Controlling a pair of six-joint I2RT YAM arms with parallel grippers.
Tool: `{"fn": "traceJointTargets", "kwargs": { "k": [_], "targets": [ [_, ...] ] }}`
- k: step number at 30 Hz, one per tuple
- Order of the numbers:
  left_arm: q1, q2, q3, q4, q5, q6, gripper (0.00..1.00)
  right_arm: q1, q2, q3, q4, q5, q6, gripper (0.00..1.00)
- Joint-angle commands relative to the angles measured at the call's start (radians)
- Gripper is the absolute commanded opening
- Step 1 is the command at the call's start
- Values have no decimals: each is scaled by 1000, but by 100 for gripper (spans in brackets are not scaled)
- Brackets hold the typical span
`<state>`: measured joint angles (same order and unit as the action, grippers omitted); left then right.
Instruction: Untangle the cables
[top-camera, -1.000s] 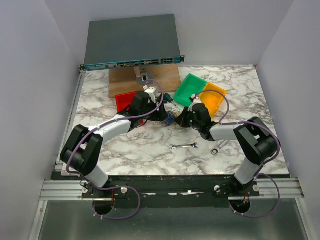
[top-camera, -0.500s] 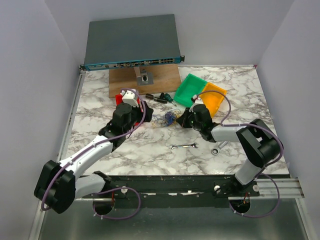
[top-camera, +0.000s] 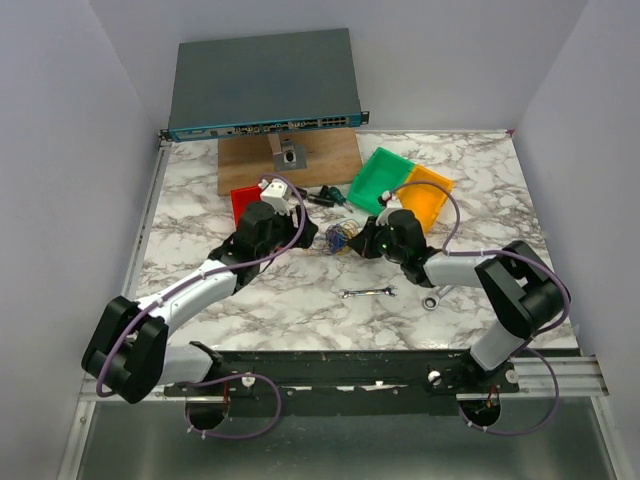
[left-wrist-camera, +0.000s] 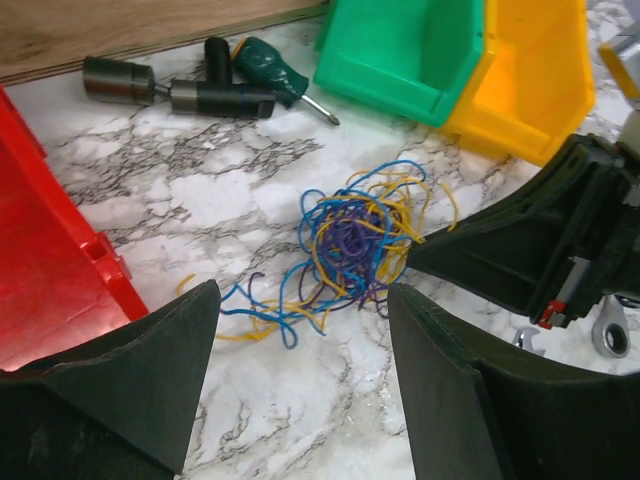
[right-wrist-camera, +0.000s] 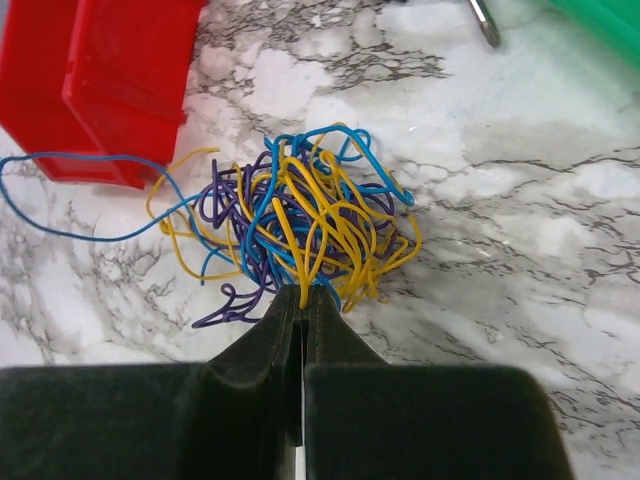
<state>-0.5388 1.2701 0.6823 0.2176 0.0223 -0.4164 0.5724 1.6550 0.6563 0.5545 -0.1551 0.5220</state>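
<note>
Step in hand, by the look of it: the left arm is coming in for a second grip.
- Best target for the left gripper (left-wrist-camera: 300, 300) is the loose blue and yellow tails on the left of the cables (left-wrist-camera: 360, 240), not the body of the ball.
- Take one or two strands only, then draw them left and a little upward.
- The right gripper (right-wrist-camera: 303, 300) should act as the anchor.
- Pull slowly. Wire this thin is likely to slip, and a hard tug could tighten the knot or drag the whole ball along.

Hands and setting, left to right:
- Red bin (left-wrist-camera: 50, 250) at far left, with one long blue strand trailing toward it.
- Left gripper: jaws spread wide and holding nothing. The stray tails lie on the marble table (left-wrist-camera: 250, 430) in the gap below; no contact visible.
- Cables: one tight ball of blue, yellow and purple wire on the marble between the two grippers.
- Right gripper: jaws pressed together, pinching a yellow loop at the ball's edge.
- Behind it, a green bin (left-wrist-camera: 400, 50) and a yellow bin (left-wrist-camera: 530, 80).
</note>
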Motion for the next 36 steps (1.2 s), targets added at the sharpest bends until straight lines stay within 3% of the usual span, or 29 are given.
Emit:
{"fn": "traceJointTargets", "kwargs": {
  "k": [1, 6, 16, 29, 34, 36],
  "targets": [
    [-5, -6, 18, 79, 110, 39, 71, 19, 8, 5, 46, -78, -34, 1],
    [-6, 43, 38, 91, 163, 47, 71, 38, 10, 3, 85, -157, -50, 1],
    [-6, 295, 275, -181, 174, 10, 69, 50, 13, 10, 70, -131, -56, 1],
    [-3, 432, 382, -368, 139, -77, 45, 50, 35, 32, 32, -67, -42, 1],
    [-1, 444, 373, -335, 221, -83, 53, 50, 42, 37, 30, -65, -40, 1],
    [-1, 471, 395, -361, 227, -85, 45, 50, 44, 37, 28, -61, -38, 1]
  ]
}}
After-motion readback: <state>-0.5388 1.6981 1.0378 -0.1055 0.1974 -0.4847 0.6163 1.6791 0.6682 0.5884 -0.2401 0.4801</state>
